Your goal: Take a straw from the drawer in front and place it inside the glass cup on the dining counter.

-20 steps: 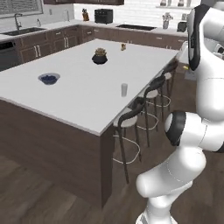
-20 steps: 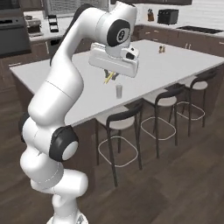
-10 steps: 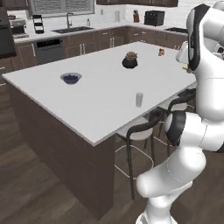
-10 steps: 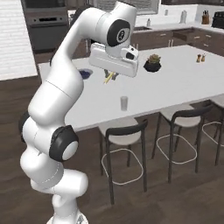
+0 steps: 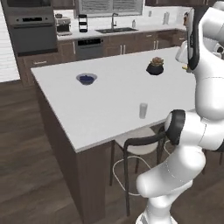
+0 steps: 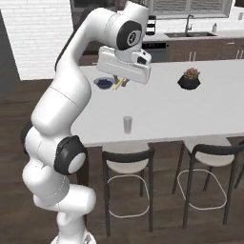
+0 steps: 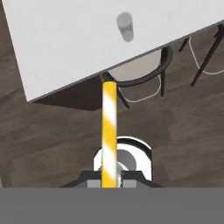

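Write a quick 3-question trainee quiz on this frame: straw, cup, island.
1. True or false: the straw is already inside the glass cup.
2. What does the gripper hold? A) a bowl B) the straw C) nothing
3. Fill in: the glass cup stands on the dining counter near the edge with the ____ under it.

Key: 1. False, the straw is in the gripper and the cup stands alone. 2. B. 3. stools.

Even, bright rendered light with soft, faint shadows; the plain white tabletop [image 5: 109, 100] shows no glare. All views are slightly soft and low-resolution.
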Robot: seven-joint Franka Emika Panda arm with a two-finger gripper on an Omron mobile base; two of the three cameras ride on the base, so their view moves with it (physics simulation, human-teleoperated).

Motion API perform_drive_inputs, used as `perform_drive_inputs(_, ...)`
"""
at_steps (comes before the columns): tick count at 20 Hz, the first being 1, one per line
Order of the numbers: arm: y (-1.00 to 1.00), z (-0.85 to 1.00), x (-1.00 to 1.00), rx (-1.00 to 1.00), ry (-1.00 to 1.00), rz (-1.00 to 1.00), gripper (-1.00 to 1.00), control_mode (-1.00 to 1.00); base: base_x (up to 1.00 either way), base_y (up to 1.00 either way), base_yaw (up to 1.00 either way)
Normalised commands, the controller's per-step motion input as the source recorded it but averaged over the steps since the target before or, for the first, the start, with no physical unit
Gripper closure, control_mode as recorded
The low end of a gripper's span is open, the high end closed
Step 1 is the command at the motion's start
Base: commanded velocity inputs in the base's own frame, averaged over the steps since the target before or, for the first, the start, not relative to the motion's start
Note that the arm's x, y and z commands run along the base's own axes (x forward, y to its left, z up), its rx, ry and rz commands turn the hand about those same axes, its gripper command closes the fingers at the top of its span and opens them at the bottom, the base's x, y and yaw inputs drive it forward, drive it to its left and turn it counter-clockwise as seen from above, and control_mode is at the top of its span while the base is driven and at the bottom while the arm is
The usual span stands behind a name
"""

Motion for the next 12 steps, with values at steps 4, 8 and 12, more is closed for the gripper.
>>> perform_drive_inputs(4,0.00,0.00,0.00,0.00,0.00,0.00,1.00,1.00,0.00,-0.96,0.48)
perform_drive_inputs(8,0.00,0.00,0.00,0.00,0.00,0.00,1.00,1.00,0.15,-0.92,0.47)
perform_drive_inputs(12,0.00,0.00,0.00,0.00,0.00,0.00,1.00,1.00,0.88,-0.60,0.32)
